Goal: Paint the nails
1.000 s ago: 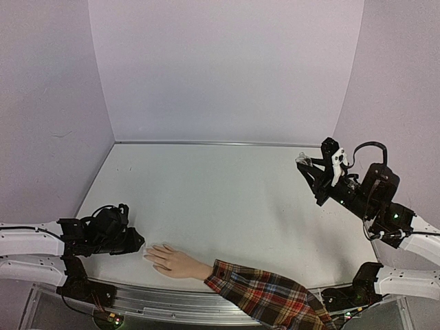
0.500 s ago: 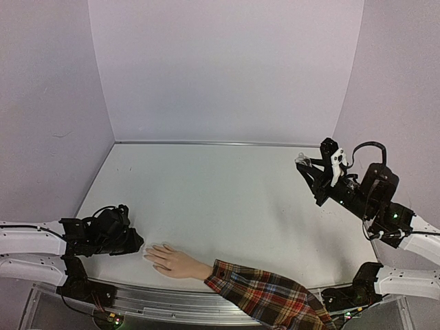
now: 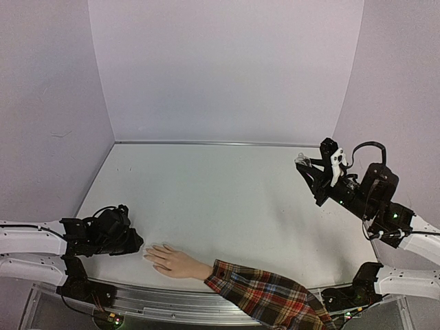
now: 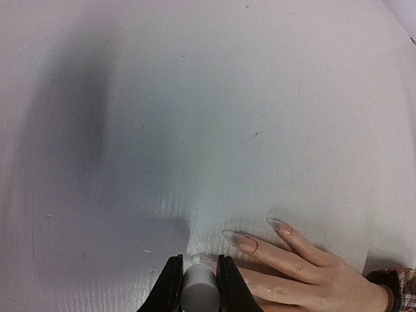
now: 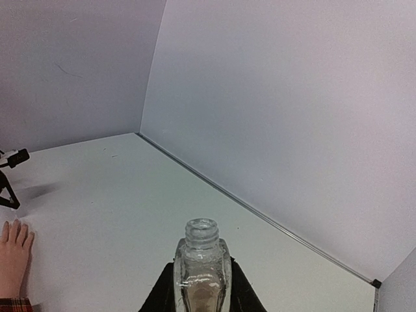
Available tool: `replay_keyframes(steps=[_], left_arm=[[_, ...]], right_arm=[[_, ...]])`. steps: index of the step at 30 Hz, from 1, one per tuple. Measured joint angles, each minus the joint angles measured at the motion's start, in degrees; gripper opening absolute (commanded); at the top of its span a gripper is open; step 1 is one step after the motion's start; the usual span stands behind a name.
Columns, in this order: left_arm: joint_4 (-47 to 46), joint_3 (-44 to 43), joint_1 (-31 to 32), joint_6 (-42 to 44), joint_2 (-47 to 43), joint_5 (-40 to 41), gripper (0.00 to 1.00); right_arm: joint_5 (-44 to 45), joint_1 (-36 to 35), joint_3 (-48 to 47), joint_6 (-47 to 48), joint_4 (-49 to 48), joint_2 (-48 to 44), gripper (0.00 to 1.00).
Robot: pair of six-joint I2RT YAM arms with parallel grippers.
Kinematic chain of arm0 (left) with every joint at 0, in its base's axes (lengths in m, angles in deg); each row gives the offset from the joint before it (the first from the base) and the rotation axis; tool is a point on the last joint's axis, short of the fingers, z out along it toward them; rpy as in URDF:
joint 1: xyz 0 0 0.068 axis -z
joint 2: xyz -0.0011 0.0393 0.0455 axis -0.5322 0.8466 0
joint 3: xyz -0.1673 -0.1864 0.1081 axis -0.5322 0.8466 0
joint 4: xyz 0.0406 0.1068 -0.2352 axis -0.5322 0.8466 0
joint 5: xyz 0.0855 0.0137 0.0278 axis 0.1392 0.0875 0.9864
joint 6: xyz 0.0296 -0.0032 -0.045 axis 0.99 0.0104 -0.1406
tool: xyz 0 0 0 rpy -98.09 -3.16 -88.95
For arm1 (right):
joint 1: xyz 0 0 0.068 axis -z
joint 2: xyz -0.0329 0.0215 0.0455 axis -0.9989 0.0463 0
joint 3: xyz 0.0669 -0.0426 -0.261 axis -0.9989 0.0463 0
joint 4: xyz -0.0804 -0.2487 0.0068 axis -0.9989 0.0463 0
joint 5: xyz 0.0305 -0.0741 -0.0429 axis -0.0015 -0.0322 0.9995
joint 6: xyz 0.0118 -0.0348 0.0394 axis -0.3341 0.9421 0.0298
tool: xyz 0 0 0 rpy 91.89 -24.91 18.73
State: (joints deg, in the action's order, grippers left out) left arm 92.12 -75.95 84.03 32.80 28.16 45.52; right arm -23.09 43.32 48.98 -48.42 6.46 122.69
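From above, a beige mannequin hand point(image 3: 176, 262) in a red plaid sleeve point(image 3: 265, 294) is seen lying flat at the near edge of the white bench point(image 3: 220, 199); the left gripper point(image 3: 137, 242) is held low, just beside the fingertips; the right gripper point(image 3: 307, 167) is lifted up over the far right side, well apart from the hand, and a small clear bottle point(image 3: 302, 159) is pinched in it; in the left wrist view, the left gripper is seen closed tight around a little white cap point(image 4: 200, 292), just beside the fingers; the nails point(image 4: 247, 244) are long and pale, and they are pointed away from the sleeve; in the right wrist view, the bottle is squeezed by its sides with its neck up, and the hand is seen far off at the left edge.
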Motion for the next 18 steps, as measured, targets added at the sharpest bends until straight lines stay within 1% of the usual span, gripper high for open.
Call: replay_keyframes(steps=[18], left_arm=[[0.97,-0.02,0.0,-0.35,-0.7,0.93,0.0]], right_arm=[[0.0,0.0,0.0,-0.27,0.0,0.0,0.0]])
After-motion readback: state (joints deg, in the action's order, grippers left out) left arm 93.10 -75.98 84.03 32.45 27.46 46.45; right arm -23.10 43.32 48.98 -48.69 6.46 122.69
